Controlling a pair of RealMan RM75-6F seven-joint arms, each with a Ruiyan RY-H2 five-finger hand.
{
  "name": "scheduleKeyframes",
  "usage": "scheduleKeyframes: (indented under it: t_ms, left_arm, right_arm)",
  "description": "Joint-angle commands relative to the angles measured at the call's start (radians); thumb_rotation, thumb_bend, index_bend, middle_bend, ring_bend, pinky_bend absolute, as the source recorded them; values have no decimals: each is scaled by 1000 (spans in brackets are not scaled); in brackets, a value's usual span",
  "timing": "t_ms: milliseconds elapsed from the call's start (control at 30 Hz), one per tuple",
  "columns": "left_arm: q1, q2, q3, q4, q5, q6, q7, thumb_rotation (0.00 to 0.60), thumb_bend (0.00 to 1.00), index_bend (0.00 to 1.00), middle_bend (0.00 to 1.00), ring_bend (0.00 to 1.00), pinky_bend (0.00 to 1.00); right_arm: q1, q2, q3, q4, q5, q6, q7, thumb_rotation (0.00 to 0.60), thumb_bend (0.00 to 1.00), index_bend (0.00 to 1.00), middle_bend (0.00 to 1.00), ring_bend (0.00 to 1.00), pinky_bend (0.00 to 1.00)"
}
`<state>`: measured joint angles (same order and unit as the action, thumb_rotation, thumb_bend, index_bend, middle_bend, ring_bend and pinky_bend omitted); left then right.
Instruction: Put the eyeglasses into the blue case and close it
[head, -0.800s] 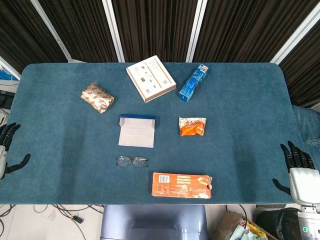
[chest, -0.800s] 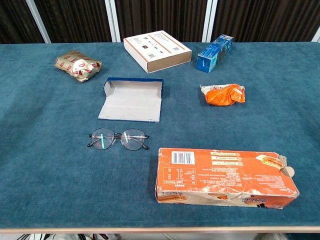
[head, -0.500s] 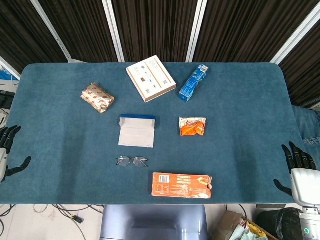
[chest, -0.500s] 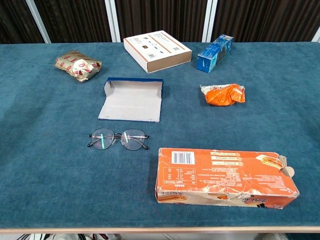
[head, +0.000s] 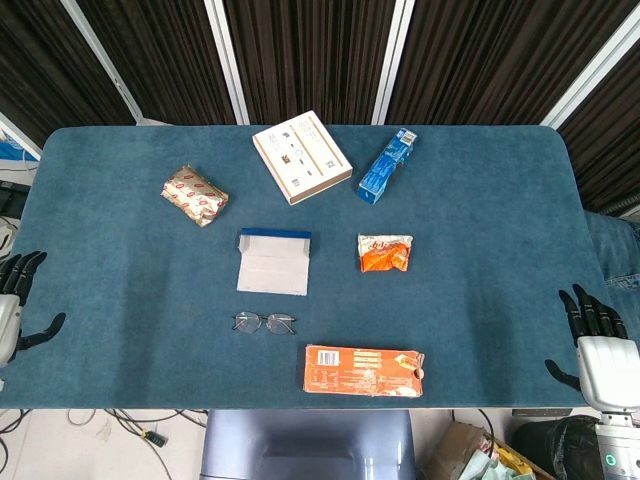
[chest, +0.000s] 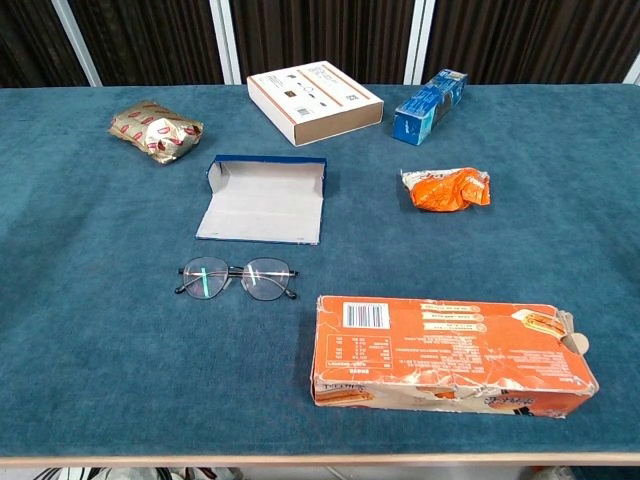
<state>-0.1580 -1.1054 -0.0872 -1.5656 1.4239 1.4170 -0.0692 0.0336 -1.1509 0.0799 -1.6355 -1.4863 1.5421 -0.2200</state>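
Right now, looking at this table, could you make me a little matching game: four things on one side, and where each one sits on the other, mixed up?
Things:
1. eyeglasses
2. blue case
3. orange carton
4. gold packet

Places:
A. far left part of the table, left of the white box
B. nearest the front edge, right of centre
C. lying open in the middle, lid flap flat toward the front
D. just in front of the open case, apart from it

Pairs: 1-D, 2-C, 3-B, 4-A
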Motion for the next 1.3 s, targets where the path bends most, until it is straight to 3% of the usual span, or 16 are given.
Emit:
scheduleKeyframes:
  t_ms: [33,367,533,633,800,867,1067,1300]
  left_arm:
    - [2,2,-1,-2,-3,3,1,600,260,4,66,0,79]
    - [-19,7,15,-11,19,-38,28,600,260,22,78,19,112]
    - [-112,20,20,-54,101,-138,88,600,260,9,116,34,149]
    - [-187,42,-5,-126,73,-245,201,600,260,32,125,34,151]
    - [-334,72,-72,-295,-158,-484,374,600,260,120,146,34,153]
    - [-409,57,-101,-330,-300,-558,455,600,261,160,147,34,153]
    - [-568,-73,-106,-347,-612,-545,681,600,261,231,154,34,153]
    - [-702,-268,-97,-290,-863,-443,837,600,295,295,158,34,152]
  right_arm:
    - [1,0,1,0,2,-2,0,600,204,45,23,120,161]
    - [4,-3,-6,1,-13,-5,-7,600,203,45,23,120,161]
    - [4,4,-6,-4,-2,-13,-4,600,203,45,23,120,161]
    - [3,9,-3,-5,7,-14,3,600,203,45,23,120,161]
    - [6,11,-1,-8,13,-21,6,600,203,45,23,120,161]
    - [7,8,-4,-8,9,-22,1,600,203,45,23,120,161]
    - [4,4,-5,-11,12,-20,-8,600,203,45,23,120,161]
    - [6,3,-2,-11,20,-24,-6,600,203,45,23,120,161]
